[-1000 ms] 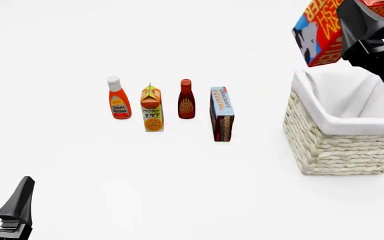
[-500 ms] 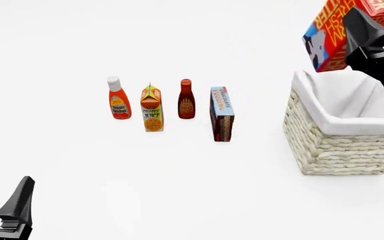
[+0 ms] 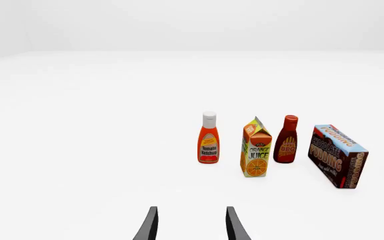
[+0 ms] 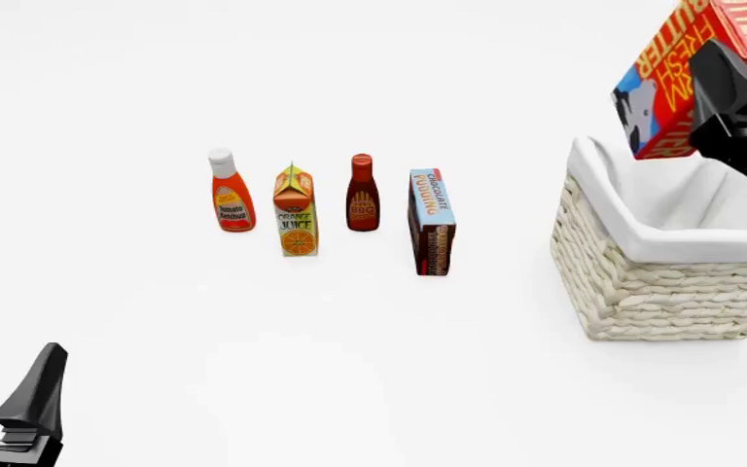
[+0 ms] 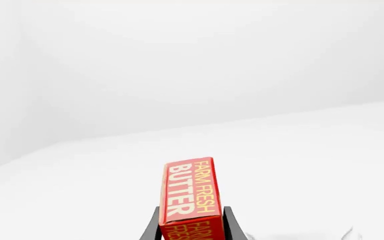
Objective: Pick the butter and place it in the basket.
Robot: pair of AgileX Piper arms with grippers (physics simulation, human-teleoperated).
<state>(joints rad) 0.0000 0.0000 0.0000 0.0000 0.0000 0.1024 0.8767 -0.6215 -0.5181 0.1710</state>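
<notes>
Front view: right tool up at the far right, clamped on the butter, box tilted, cow patch facing left. Butter is held in the air above the far part of the basket, clear of its rim. Basket sits on the white bench at right, cloth liner showing. Left of it, in a row: pudding box, BBQ sauce bottle, orange juice carton, ketchup bottle, all upright. Left tool low at the near left corner, fingers apart, holding nothing.

Left wrist view: left tool fingers spread over bare bench; ketchup bottle, orange juice carton, BBQ sauce bottle and pudding box well beyond.

Right wrist view: butter gripped between both fingers of the right tool, lettering up.
</notes>
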